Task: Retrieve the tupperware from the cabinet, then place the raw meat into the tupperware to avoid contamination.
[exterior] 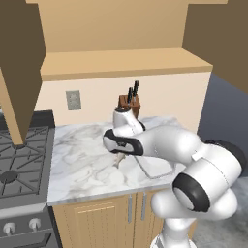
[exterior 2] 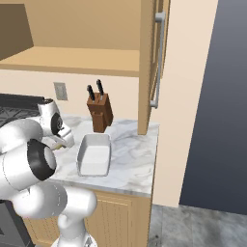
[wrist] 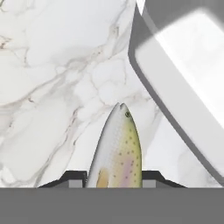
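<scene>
Hand view puts the raw meat (wrist: 119,151) closest to us, a slender fish rising between the gripper (wrist: 114,176) tips, jaws narrowed against its flanks. We judge it light, soft and slippery, best pinched mid-body as here. Beyond it, just beside on the marble counter (wrist: 52,78), sits the tupperware (wrist: 183,74), open and empty, already out of the cabinet (exterior 2: 147,62).

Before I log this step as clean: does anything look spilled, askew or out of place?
Nothing spilled or damaged. The tupperware stands upright and empty on the marble counter, beside the knife block. The raw meat sits between the end effector fingers, its head pointing out beside the tub's rim. The cabinet doors stand open, as expected.
</scene>
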Tool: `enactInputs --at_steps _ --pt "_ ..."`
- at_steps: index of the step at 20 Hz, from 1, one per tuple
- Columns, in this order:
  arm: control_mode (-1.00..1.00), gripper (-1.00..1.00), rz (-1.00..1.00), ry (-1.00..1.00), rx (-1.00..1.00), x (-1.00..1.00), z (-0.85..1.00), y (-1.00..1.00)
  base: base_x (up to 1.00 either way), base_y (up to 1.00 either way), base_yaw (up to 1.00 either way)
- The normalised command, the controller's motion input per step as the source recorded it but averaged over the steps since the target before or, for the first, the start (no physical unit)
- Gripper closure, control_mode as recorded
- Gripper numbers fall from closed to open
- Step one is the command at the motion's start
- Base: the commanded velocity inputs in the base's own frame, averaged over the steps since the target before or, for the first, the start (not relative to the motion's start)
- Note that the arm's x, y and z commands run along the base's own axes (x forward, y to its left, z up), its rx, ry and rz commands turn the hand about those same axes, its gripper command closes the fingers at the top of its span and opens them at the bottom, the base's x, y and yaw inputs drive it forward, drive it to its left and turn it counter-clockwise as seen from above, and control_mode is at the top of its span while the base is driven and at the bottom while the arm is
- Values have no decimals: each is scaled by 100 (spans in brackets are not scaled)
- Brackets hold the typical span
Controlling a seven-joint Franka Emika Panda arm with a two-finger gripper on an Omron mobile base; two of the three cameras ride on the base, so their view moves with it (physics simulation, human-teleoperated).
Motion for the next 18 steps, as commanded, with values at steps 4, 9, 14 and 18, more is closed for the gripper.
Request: enactInputs --at_steps 4,9,14,18 --pt "-100 100 -3 0 -3 0 42 -23 0 0 0" --pt "-100 100 0 0 -3 0 30 -37 0 0 0" --pt "-100 100 0 0 -2 0 28 -43 0 0 0" --pt "-100 100 0 0 0 4 24 -46 0 0 0"
